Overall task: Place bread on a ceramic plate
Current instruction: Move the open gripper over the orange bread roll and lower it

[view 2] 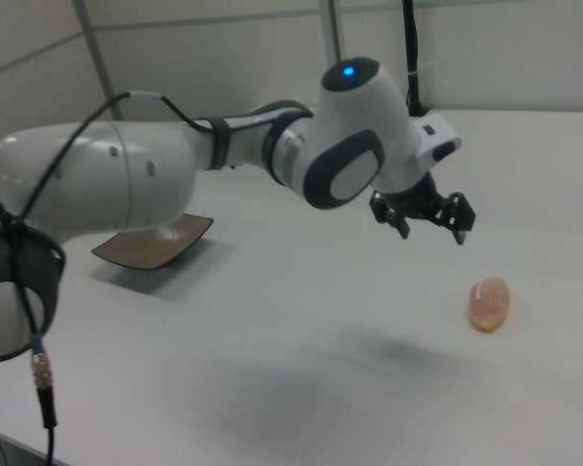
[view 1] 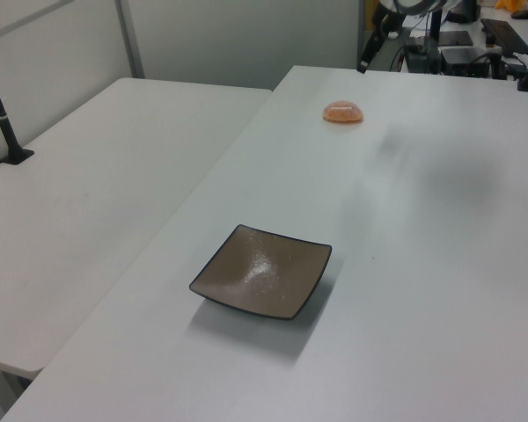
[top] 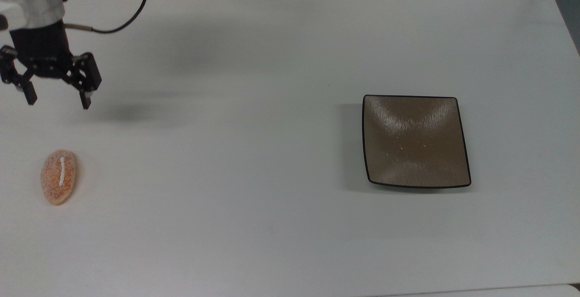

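Our arm [view 2: 175, 175] reaches out long and low, wrist bent downward. Our claw [top: 56, 99] hangs in the air with its fingers [top: 85, 99] spread wide, holding nothing.

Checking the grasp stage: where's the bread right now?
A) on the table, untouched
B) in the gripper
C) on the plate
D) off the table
A: the bread lies on the table, with the open gripper above and apart, and the ceramic plate empty.

Bread [top: 59, 177]: small orange-tan bun on table; ceramic plate [top: 415, 141]: square, brown, well apart.
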